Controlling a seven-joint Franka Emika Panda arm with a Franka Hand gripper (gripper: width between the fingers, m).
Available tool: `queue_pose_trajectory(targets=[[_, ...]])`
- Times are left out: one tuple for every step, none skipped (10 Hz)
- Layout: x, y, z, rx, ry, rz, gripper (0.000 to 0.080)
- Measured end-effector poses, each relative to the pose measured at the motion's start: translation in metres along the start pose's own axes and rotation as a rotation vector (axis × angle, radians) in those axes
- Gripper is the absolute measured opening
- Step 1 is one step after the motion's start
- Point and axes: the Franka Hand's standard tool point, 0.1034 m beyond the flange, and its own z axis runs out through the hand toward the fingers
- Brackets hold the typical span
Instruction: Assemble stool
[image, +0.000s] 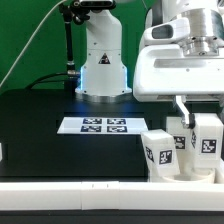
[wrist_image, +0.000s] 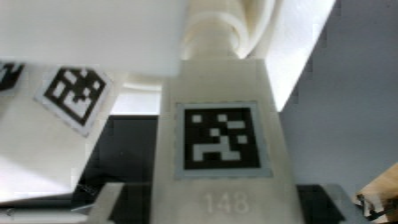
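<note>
Black desk (image: 40, 125) under green backdrop (image: 30, 35); white wall strip (image: 100, 195) along near edge. Marker board (image: 98, 125) flat mid-desk, before arm base (image: 100, 70). Legs (image: 160, 150) clustered upright beside board, toward exterior view's right. Tool (image: 193, 118) low over cluster, fingers straddling tagged leg (wrist_image: 222, 140); firm grip: cannot tell.

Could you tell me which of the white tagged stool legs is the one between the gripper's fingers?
It is the white blocky plastic leg farthest toward the exterior view's right, standing upright between the fingers of the gripper. The other legs stand apart, nearer the exterior view's left.
</note>
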Motion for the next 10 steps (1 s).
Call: queue_pose_trajectory(targets=[[-0.0012,0.0002,0.0008,-0.001,-0.002,-0.001,0.0338],[-0.0023,0.0004,0.0018,-0.002,-0.001,-0.003,0.0338],[-0.0025,0.0,0.002,-0.001,0.002,-0.004,0.0338],[-0.0024,-0.0002,0.0022,-0.001,0.005,-0.005,0.0338],[-0.0024,-0.0002,0.0023,-0.001,0.007,-0.008,0.0338],[-0.0023,0.0003,0.0024,-0.002,0.009,-0.01,0.0338],[-0.0019,0.0002,0.0025,-0.001,0.005,-0.01,0.0338],[-0.0038,0.0003,0.0034,-0.002,-0.004,-0.011,0.0416],[-0.0038,-0.0002,0.0029,-0.001,-0.008,-0.011,0.0559],[-0.0013,-0.0014,0.0004,0.002,-0.009,-0.009,0.0559]])
